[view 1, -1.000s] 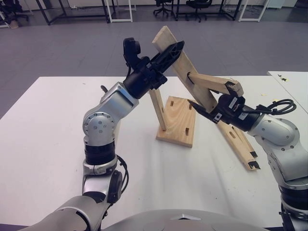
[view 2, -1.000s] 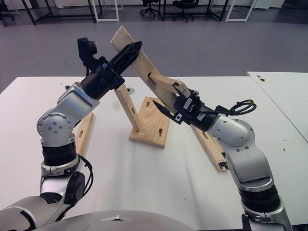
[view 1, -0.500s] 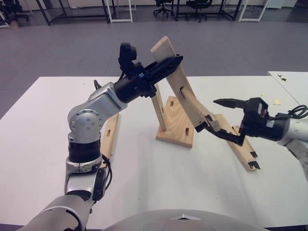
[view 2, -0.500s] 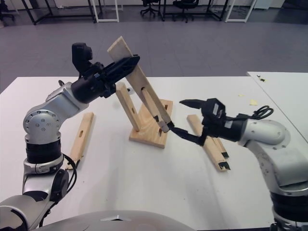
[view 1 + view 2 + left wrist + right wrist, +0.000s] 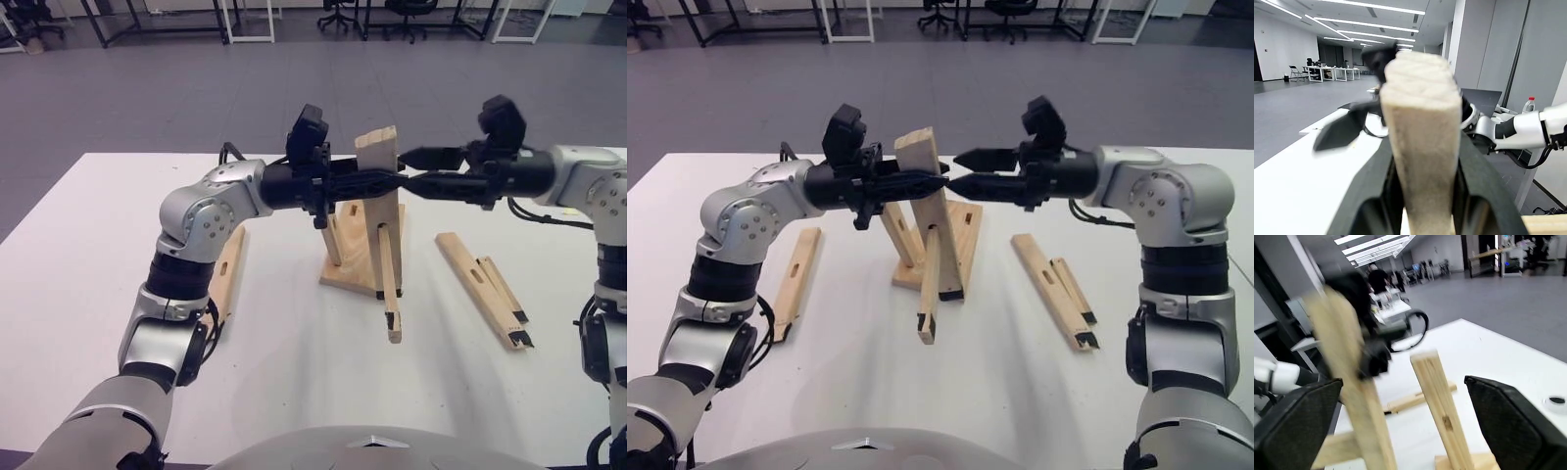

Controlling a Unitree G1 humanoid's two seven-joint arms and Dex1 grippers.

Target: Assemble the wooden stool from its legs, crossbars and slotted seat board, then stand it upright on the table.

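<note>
My left gripper [image 5: 380, 181] is shut on a wooden leg [image 5: 377, 149] and holds it nearly upright above the slotted seat board [image 5: 353, 269], which lies flat on the table. A crossbar [image 5: 390, 284] sticks out from that leg toward me, clear of the table. A second leg [image 5: 334, 237] stands slanted in the seat board. My right gripper [image 5: 404, 168] is open, level with the left one, its fingertips just right of the held leg with nothing between them. The left wrist view has the leg's end [image 5: 1421, 147] clamped between its fingers [image 5: 1369, 196]. The right wrist view looks past its fingers [image 5: 1295, 423] at both legs.
Two loose wooden pieces [image 5: 480, 286] lie side by side on the table to the right of the seat board. Another slotted leg [image 5: 227, 279] lies flat on the left, under my left arm. The white table [image 5: 294, 392] has free room in front.
My right gripper has let go of the crossbar and risen to the left gripper's height. The left gripper has swung the leg more upright, so the crossbar now points toward me.
</note>
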